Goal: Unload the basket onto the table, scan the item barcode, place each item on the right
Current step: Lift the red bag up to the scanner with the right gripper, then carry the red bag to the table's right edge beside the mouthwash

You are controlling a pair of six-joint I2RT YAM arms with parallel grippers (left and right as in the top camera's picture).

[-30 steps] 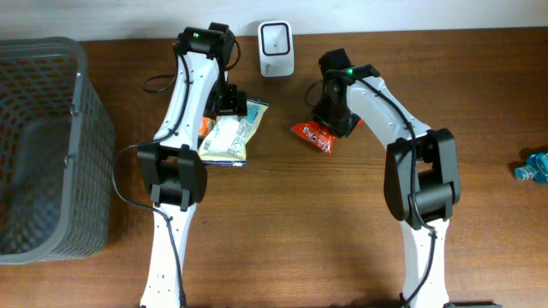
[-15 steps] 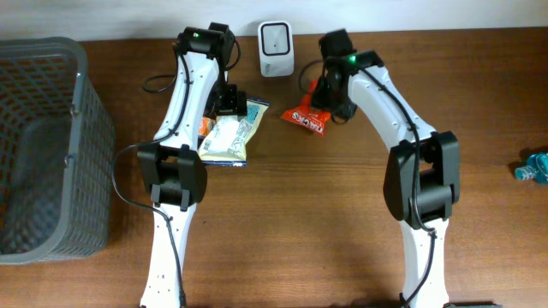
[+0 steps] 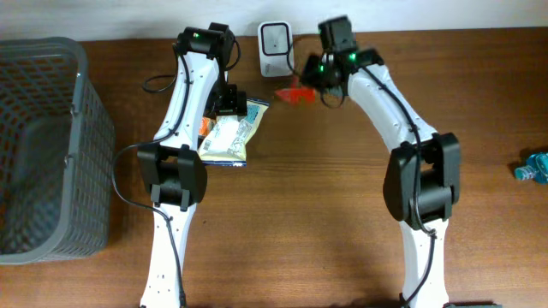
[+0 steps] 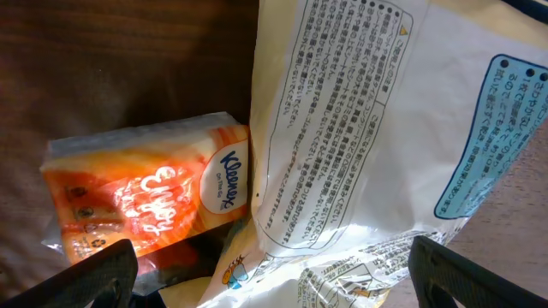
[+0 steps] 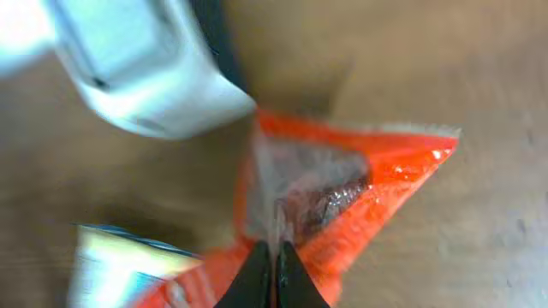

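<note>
An orange-red snack packet (image 3: 295, 92) hangs just right of the white barcode scanner (image 3: 276, 38) at the table's back edge. My right gripper (image 3: 308, 84) is shut on it. In the right wrist view the fingers (image 5: 276, 274) pinch the packet's edge (image 5: 377, 171), with the scanner (image 5: 137, 68) close at the upper left. My left gripper (image 3: 229, 104) hovers open over a white printed snack bag (image 3: 227, 141) and an orange tissue pack (image 3: 205, 127). In the left wrist view its fingers (image 4: 282, 287) stand wide apart around the bag (image 4: 368, 145), with the tissue pack (image 4: 145, 197) beside it.
A grey plastic bin (image 3: 43, 145) fills the left side of the table. A small teal wrapped item (image 3: 533, 165) lies at the far right edge. A black cable loops over the scanner's right edge.
My right arm has carried the orange-red packet up and left from the table to beside the scanner, and its jaws have closed tighter. The left arm has not moved.
</note>
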